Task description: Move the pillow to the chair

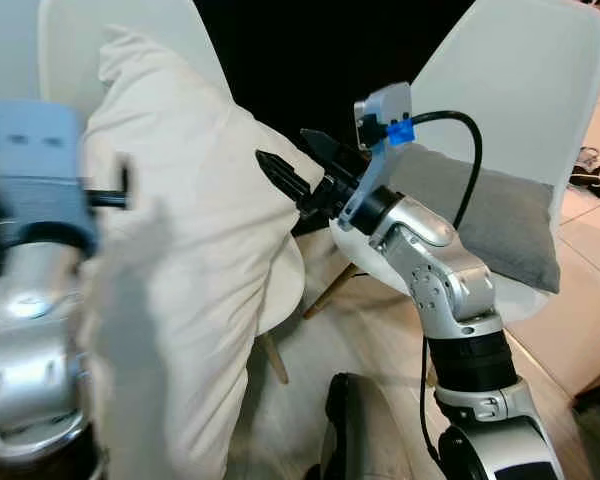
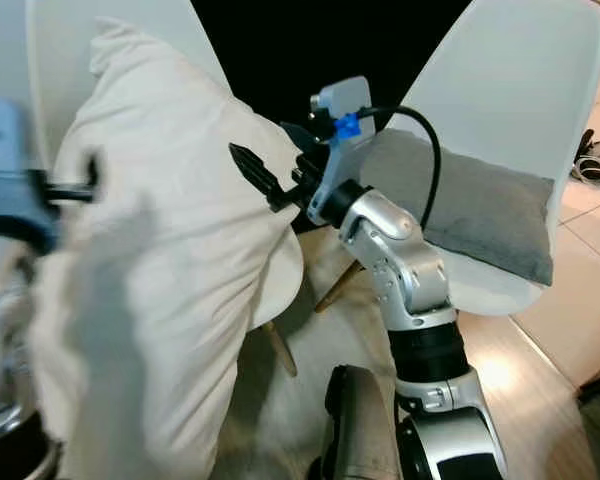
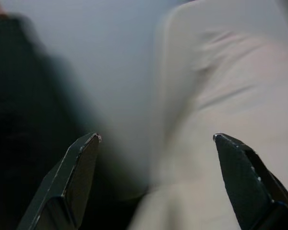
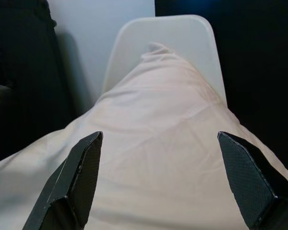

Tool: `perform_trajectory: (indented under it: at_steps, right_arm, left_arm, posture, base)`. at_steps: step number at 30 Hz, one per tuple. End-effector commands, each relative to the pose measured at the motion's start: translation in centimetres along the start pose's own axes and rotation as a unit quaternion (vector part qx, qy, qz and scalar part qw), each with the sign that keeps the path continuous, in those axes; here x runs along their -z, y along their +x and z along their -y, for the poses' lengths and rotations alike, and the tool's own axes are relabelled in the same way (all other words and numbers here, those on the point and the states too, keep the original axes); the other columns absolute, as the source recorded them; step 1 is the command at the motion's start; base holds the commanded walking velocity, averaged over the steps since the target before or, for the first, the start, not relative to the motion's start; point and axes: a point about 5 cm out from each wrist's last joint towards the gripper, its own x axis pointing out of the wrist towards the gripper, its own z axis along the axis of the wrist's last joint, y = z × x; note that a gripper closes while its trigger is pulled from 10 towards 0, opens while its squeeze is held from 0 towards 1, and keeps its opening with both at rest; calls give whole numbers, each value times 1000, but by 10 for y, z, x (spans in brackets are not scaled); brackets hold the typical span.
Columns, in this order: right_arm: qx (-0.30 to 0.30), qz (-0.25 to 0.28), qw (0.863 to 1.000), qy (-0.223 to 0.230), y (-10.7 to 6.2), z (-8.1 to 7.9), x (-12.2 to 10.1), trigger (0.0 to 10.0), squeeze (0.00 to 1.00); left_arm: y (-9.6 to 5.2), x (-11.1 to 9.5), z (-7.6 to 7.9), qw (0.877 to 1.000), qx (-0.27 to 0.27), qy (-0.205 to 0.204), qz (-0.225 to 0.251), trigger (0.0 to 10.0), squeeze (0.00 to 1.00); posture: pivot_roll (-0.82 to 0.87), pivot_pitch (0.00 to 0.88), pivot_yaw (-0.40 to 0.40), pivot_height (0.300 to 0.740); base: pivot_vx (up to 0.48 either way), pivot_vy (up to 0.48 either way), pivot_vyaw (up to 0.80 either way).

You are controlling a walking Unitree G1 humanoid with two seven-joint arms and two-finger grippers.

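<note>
A big cream pillow stands upright against the left white chair and hangs down over its seat. My right gripper is open at the pillow's right side, fingertips just at the fabric; in its wrist view the pillow spreads between the open fingers with the chair back behind. My left arm is blurred at the pillow's left side. The left gripper is open, with pillow fabric beside one finger.
A second white chair on the right holds a grey cushion. A dark object lies on the pale floor below. Shoes sit at the far right. The background between the chairs is dark.
</note>
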Motion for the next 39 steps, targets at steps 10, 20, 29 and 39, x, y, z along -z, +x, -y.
perform_trajectory:
  at_steps: [10, 20, 29, 39]
  right_arm:
    - [40, -56, 998, -8, -13, 17, 34, 10000, 0]
    - [61, -81, 995, -19, -21, 31, 46, 10000, 0]
    - [59, -78, 995, -24, -19, 33, 43, 10000, 0]
    - [60, -79, 994, -36, -22, 39, 37, 10000, 0]
  left_arm:
    - [-58, 43, -62, 975, -58, 182, -110, 10000, 0]
    - [-82, 77, -82, 966, -135, 61, -211, 10000, 0]
    - [-84, 142, -31, 940, -34, -240, -241, 10000, 0]
    - [-97, 176, -21, 926, -9, -271, -265, 10000, 0]
  posture:
    - [136, 151, -78, 376]
    - [146, 137, -104, 376]
    - [116, 127, -124, 376]
    - [74, 127, -155, 376]
  base:
    - [0, 0, 0]
    - [0, 0, 0]
    - [0, 0, 0]
    - [0, 0, 0]
